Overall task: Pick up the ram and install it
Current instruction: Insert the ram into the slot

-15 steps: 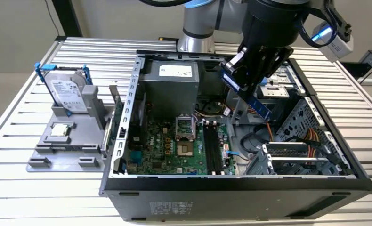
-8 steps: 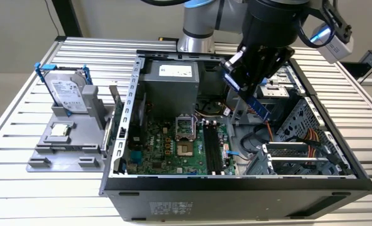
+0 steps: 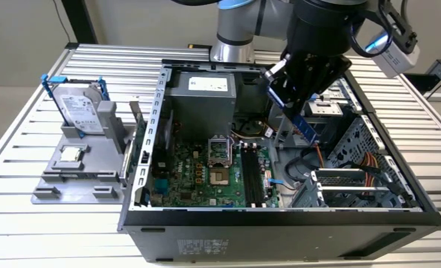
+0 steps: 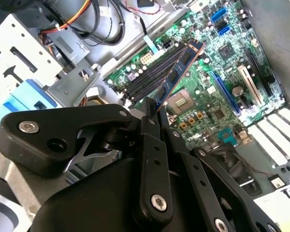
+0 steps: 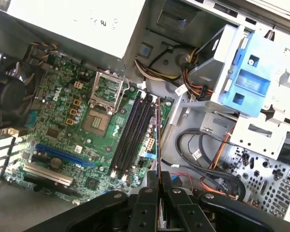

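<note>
Claw [image 3: 289, 99] closed on the ram [image 3: 307, 128], pinching the stick near its middle so it sticks out on both sides of the fingertips, tilted, over the inside of the open computer case [image 3: 142, 167].

The slatted metal tabletop [image 3: 42, 223] carries everything. The case lies on its side with its side panel off, and the motherboard [image 3: 198, 173] faces up inside it. A grey power supply [image 3: 202, 103] sits at the far end of the case.

On the exterior view's left, a grey holder [image 3: 57, 178] stands beside the case with a hard drive [image 3: 79, 109] upright in a blue frame and a small square processor chip [image 3: 71, 152] lying flat in front of it.

The black memory slots [image 3: 252, 176] stand bare. In the first wrist view the ram [image 5: 158, 140] shows edge-on, running at a slant to the slots [image 5: 133, 130] and just beside them — above the board, not seated. In the second wrist view its dark chips [image 4: 176, 72] show along the blue board, which rises from the claw [image 4: 152, 108].
</note>
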Tool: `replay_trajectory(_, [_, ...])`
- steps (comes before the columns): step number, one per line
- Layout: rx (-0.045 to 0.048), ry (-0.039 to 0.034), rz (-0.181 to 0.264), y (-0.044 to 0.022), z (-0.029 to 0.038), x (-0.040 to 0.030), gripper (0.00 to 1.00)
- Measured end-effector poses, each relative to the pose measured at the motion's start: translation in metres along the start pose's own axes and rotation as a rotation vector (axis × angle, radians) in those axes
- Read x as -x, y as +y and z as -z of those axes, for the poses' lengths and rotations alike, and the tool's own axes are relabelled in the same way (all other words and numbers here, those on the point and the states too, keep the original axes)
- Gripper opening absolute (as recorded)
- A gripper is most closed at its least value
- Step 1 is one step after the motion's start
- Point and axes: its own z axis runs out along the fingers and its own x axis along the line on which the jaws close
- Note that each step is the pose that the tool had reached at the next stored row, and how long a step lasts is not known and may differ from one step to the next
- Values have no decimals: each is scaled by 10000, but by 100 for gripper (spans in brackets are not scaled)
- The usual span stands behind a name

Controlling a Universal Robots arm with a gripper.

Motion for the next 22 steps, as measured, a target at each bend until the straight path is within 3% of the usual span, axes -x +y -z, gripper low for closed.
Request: replay_trajectory(22, [-99, -15, -1990, 0, 0, 0, 0])
